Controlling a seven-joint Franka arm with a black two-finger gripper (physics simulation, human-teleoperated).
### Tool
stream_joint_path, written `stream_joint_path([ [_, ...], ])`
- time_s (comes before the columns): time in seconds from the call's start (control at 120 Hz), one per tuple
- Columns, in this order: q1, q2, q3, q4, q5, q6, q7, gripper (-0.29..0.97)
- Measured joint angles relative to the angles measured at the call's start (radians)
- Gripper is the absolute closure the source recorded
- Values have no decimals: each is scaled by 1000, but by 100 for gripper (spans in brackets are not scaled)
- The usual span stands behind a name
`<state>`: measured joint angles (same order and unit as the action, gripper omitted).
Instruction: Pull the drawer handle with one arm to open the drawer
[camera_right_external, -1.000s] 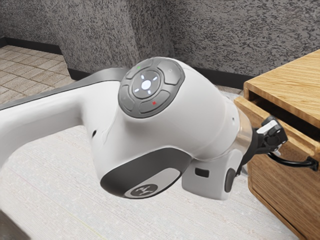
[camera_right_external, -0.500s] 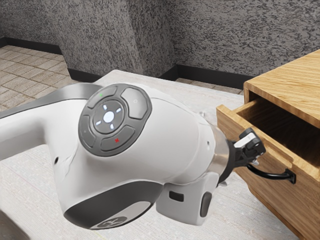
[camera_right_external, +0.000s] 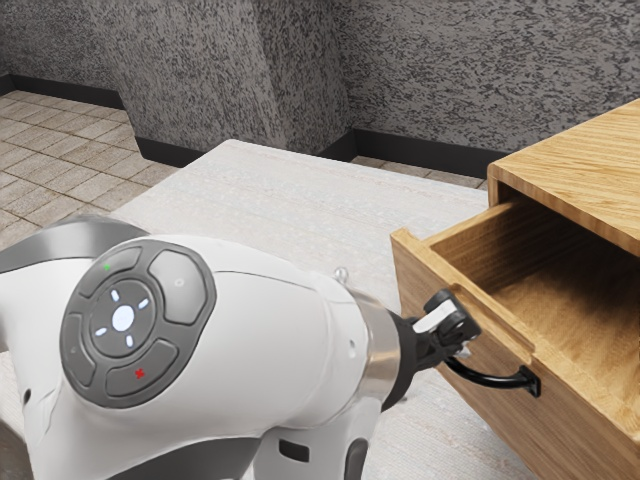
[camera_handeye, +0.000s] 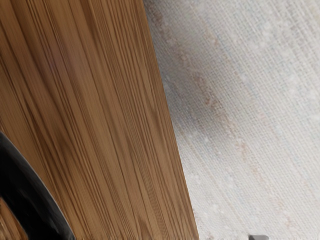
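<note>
exterior view: drawer open, bare wood inside; gripper grips black handle.

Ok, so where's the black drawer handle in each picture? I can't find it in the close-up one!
Exterior view: the handle is the black curved bar on the drawer front, right where the gripper meets it.
Wrist view: the handle is the blurry black curve across the drawer front, on the side away from the table.
Shared landmark: the striped wooden drawer front, next to the pale table.
</note>
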<state>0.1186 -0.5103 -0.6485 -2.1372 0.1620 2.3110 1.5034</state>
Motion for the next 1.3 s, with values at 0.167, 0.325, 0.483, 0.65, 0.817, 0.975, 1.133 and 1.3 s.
stream_joint_path([
  [0.167, 7, -52, -5, -36, -30, -1, -1, 26],
  [0.325, 18, -107, -11, -61, -56, -9, -2, 27],
  [0.483, 30, -116, -21, -65, -71, -18, -3, 25],
  [0.65, 30, -118, -22, -65, -75, -22, -3, 25],
  [0.817, 30, -119, -24, -57, -76, -23, -3, 25],
  [0.975, 30, -123, -28, -38, -75, -23, -3, 25],
  [1.133, 31, -135, -39, 54, -68, -26, -1, 25],
  [1.3, 194, -101, -87, 494, -80, -99, -54, 15],
])
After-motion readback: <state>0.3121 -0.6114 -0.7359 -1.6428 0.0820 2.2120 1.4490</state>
